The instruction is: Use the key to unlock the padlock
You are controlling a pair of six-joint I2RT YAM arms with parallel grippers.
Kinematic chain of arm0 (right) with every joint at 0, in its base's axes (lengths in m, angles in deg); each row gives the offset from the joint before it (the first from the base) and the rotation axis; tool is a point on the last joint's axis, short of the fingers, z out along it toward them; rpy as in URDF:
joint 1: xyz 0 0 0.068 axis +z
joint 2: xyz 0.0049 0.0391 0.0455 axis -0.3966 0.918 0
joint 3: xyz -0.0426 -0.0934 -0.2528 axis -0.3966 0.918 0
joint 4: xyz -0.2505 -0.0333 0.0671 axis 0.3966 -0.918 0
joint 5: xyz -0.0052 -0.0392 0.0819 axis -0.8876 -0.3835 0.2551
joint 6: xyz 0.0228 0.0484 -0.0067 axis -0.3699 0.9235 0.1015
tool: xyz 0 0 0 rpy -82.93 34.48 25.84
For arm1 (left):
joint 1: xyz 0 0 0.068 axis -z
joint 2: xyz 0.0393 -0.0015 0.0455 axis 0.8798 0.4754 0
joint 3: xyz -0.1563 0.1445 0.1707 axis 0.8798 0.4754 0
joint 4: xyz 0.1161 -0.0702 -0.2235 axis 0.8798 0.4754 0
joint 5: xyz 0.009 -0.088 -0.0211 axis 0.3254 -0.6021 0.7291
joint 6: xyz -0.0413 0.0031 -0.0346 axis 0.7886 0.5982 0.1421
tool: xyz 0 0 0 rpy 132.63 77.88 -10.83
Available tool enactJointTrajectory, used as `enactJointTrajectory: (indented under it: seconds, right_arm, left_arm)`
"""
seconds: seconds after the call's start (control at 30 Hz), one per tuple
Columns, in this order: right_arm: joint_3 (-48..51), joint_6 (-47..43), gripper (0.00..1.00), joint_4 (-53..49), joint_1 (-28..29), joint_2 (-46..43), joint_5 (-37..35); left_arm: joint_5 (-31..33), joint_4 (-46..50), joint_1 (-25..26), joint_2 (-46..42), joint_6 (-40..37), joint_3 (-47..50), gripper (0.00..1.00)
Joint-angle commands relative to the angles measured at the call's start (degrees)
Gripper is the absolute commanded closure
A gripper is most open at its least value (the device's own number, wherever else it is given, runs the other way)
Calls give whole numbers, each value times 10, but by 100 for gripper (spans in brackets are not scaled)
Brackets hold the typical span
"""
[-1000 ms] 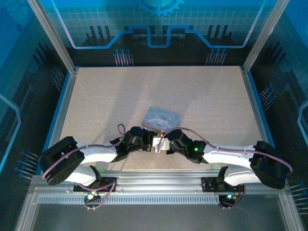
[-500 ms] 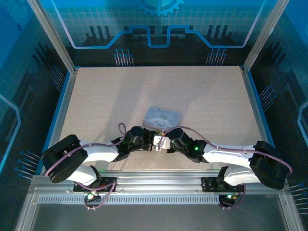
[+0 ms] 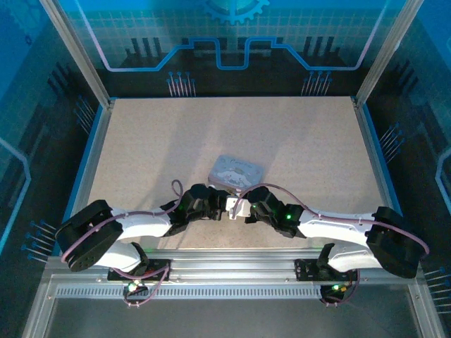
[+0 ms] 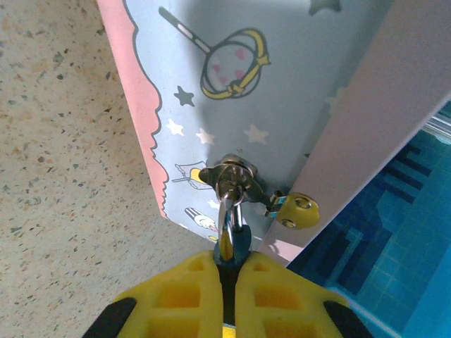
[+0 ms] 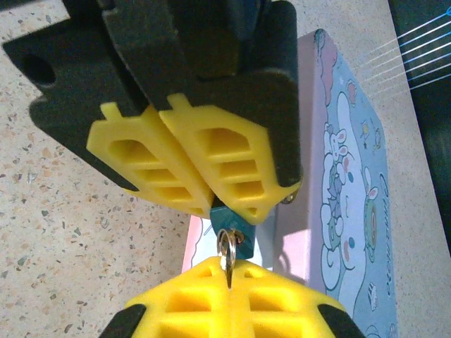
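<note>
- Left arm (image 3: 141,224): its elbow block is swinging back out toward the lower-left corner of the top view, after edging inward half a second ago. Both wrists are keeping their meeting place at lower centre.
- Left gripper (image 4: 227,266): its yellow fingers are pressing together at the bottom centre of the left wrist view, pinching the padlock (image 5: 229,222) by its body.
- Padlock: the dark bluish body is showing as a sliver between those fingers. The thin silvery shackle is rising out of it and threading through a metal hasp ring (image 4: 229,172) on the tin (image 5: 345,197). In the right wrist view the body is peeking out below the left fingers at frame centre.
- Right gripper (image 5: 230,282): its yellow fingers are pressing together at the bottom centre of the right wrist view, pinching the key (image 5: 227,262).
- Key: a small silvery loop and a thin stem are standing up out of the right fingers, reaching the padlock's underside. Whether the key is sitting in the keyhole cannot be told.
- Tin: lavender-blue with a cartoon lid, it is running along the right side of the right wrist view. In the top view it is lying just beyond the two grippers.
- Brass tab (image 4: 299,210): this small pierced piece is sitting just right of the hasp ring, at the tin's edge.
- Table (image 3: 282,134): speckled beige, it is bearing the tin.
</note>
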Motion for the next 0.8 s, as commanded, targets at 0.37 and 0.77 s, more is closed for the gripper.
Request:
enactJointTrajectory:
  seconds: [0.37,0.77]
  right_arm:
    - [-17,11,100,36,-11,43,8]
    - [-23,90,100,37,-28,24,65]
  left_arm:
    - [-24,3,2,-13,-40,-37,100]
    - [-23,-5,3,-12,-40,-30,100]
